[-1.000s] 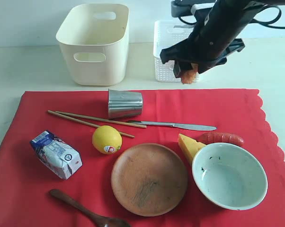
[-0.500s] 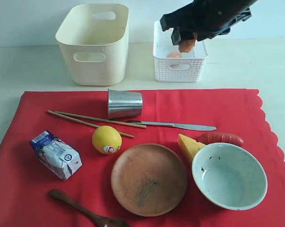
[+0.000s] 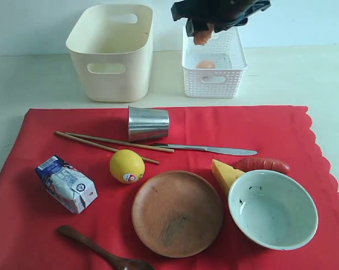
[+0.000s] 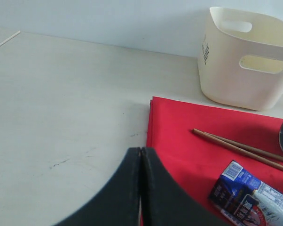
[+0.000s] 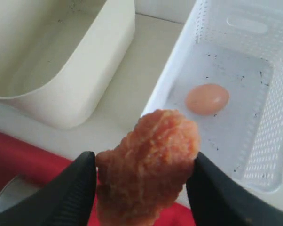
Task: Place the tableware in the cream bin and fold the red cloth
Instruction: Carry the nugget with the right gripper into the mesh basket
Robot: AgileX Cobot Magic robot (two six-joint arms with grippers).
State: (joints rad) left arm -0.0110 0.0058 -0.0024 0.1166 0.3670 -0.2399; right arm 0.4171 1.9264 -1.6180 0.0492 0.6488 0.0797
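Note:
The red cloth (image 3: 282, 132) lies flat with the tableware on it: a steel tumbler (image 3: 148, 123) on its side, chopsticks (image 3: 110, 144), a knife (image 3: 206, 149), a brown plate (image 3: 177, 212), a pale bowl (image 3: 272, 209) and a dark spoon (image 3: 102, 254). Behind the cloth stands the cream bin (image 3: 110, 84), with nothing showing inside. My right gripper (image 3: 203, 31) is shut on an orange crumbed food piece (image 5: 148, 165), high over the white basket's near-left rim. My left gripper (image 4: 140, 153) is shut and holds nothing, over the bare table beside the cloth's left edge.
The white lattice basket (image 3: 214, 84) right of the bin holds an egg (image 3: 205, 64). Also on the cloth are a lemon (image 3: 126, 166), a milk carton (image 3: 66, 183), a cheese wedge (image 3: 224, 173) and a sausage (image 3: 263, 165).
My right gripper carried the food piece up and to the left, from in front of the basket to above its left side. Nothing on the cloth moved.

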